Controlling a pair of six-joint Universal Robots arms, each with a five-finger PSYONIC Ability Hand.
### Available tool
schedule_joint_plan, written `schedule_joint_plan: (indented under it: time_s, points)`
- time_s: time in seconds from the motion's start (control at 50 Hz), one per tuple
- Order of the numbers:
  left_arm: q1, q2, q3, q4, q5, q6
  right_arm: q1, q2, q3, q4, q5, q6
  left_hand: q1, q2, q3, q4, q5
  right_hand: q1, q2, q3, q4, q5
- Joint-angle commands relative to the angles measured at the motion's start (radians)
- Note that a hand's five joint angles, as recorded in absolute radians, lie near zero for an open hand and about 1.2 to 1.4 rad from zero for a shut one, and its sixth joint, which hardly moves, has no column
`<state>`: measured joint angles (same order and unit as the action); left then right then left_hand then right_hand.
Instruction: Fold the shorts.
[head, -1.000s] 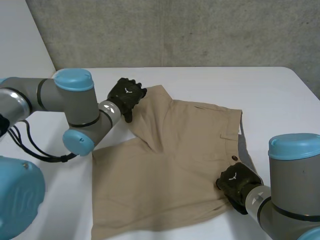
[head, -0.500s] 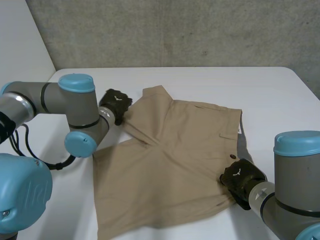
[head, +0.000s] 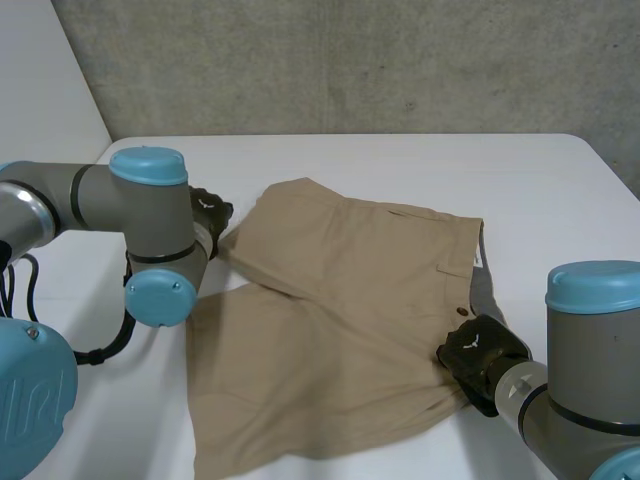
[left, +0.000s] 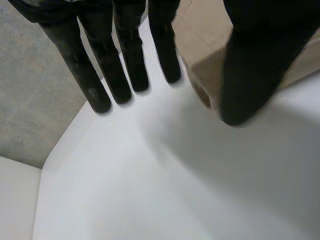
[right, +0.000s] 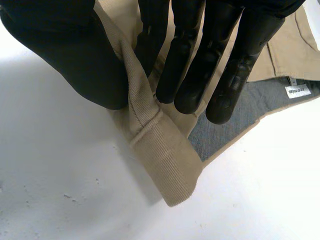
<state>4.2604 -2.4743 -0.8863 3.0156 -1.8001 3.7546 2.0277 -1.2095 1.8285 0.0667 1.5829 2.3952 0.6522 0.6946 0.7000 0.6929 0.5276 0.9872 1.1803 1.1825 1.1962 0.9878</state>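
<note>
The tan shorts (head: 340, 300) lie spread on the white table (head: 400, 165), waistband toward my right arm. My left hand (head: 207, 215) is at the far leg's hem corner. In the left wrist view its fingers (left: 125, 60) are straight and stand apart from the thumb, with the cloth's corner (left: 200, 75) lying beside the thumb, not pinched. My right hand (head: 478, 352) is at the near end of the waistband. In the right wrist view its thumb (right: 65, 45) and fingers (right: 185, 55) pinch a raised fold of the waistband (right: 160, 150).
The waistband is turned back by my right hand, showing grey lining (right: 235, 120) with a white label (right: 296, 90). A grey concrete wall (head: 350, 60) stands behind the table. Bare table lies on all sides of the shorts.
My left hand has drawn the far leg out to the left, flattening its fold, then let go of the hem. The right hand has kept its grip and place.
</note>
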Motion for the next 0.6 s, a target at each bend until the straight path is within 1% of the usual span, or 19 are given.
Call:
schedule_joint_plan:
  time_s: [0.02, 0.12, 0.2, 0.22, 0.26, 0.28, 0.34, 0.36, 0.42, 0.44, 0.5, 0.54, 0.6]
  points:
    - [-0.023, 0.006, -0.002, -0.007, -0.004, -0.002, -0.001, -0.002, -0.005, -0.001, 0.000, 0.002, -0.421, -0.463, -0.469, -0.462, -0.471, 0.409, 0.216, 0.214, 0.200, 0.234]
    - [-0.037, 0.101, -0.045, -0.018, -0.005, -0.013, -0.004, -0.005, -0.021, 0.001, 0.003, 0.005, -0.424, -0.466, -0.472, -0.465, -0.474, 0.409, 0.216, 0.214, 0.200, 0.234]
    - [-0.040, 0.239, -0.163, -0.015, -0.010, -0.022, -0.004, -0.005, -0.051, 0.002, 0.003, 0.030, -0.415, -0.458, -0.463, -0.456, -0.465, 0.409, 0.216, 0.214, 0.200, 0.234]
    - [-0.042, 0.303, -0.225, -0.014, -0.010, -0.032, -0.004, -0.005, -0.058, 0.004, 0.003, 0.038, -0.412, -0.455, -0.460, -0.453, -0.462, 0.409, 0.216, 0.214, 0.200, 0.234]
    - [-0.045, 0.365, -0.288, -0.007, -0.008, -0.050, -0.004, -0.005, -0.084, 0.005, 0.005, 0.057, -0.412, -0.455, -0.460, -0.453, -0.462, 0.409, 0.216, 0.214, 0.200, 0.234]
    - [-0.048, 0.424, -0.346, -0.006, -0.007, -0.074, -0.004, -0.005, -0.094, 0.007, 0.005, 0.065, -0.409, -0.452, -0.457, -0.450, -0.459, 0.409, 0.216, 0.214, 0.200, 0.234]
    - [-0.060, 0.504, -0.430, -0.009, -0.005, -0.124, 0.000, -0.005, -0.140, 0.011, 0.008, 0.103, -0.395, -0.437, -0.442, -0.435, -0.445, 0.409, 0.216, 0.214, 0.200, 0.234]
    - [-0.071, 0.556, -0.491, -0.014, -0.002, -0.162, 0.000, -0.005, -0.152, 0.011, 0.009, 0.113, -0.395, -0.437, -0.442, -0.435, -0.445, 0.409, 0.216, 0.214, 0.200, 0.234]
    - [-0.089, 0.618, -0.572, -0.024, -0.002, -0.214, 0.003, -0.004, -0.202, 0.015, 0.008, 0.160, -0.392, -0.434, -0.440, -0.432, -0.442, 0.409, 0.216, 0.214, 0.200, 0.234]
    - [-0.103, 0.653, -0.632, -0.040, -0.001, -0.249, 0.003, -0.002, -0.213, 0.015, 0.008, 0.173, -0.389, -0.431, -0.437, -0.429, -0.439, 0.409, 0.216, 0.214, 0.200, 0.234]
    - [-0.125, 0.695, -0.709, -0.070, 0.001, -0.297, 0.002, 0.011, -0.256, 0.016, 0.008, 0.217, -0.380, -0.422, -0.428, -0.421, -0.430, 0.409, 0.216, 0.214, 0.200, 0.234]
    - [-0.146, 0.727, -0.781, -0.102, 0.002, -0.344, 0.003, 0.028, -0.281, 0.016, 0.008, 0.238, -0.339, -0.381, -0.387, -0.380, -0.389, 0.409, 0.216, 0.214, 0.200, 0.234]
    - [-0.168, 0.759, -0.877, -0.116, 0.002, -0.418, 0.006, 0.044, -0.304, 0.016, 0.009, 0.249, -0.310, -0.352, -0.357, -0.350, -0.359, 0.409, 0.216, 0.214, 0.200, 0.234]
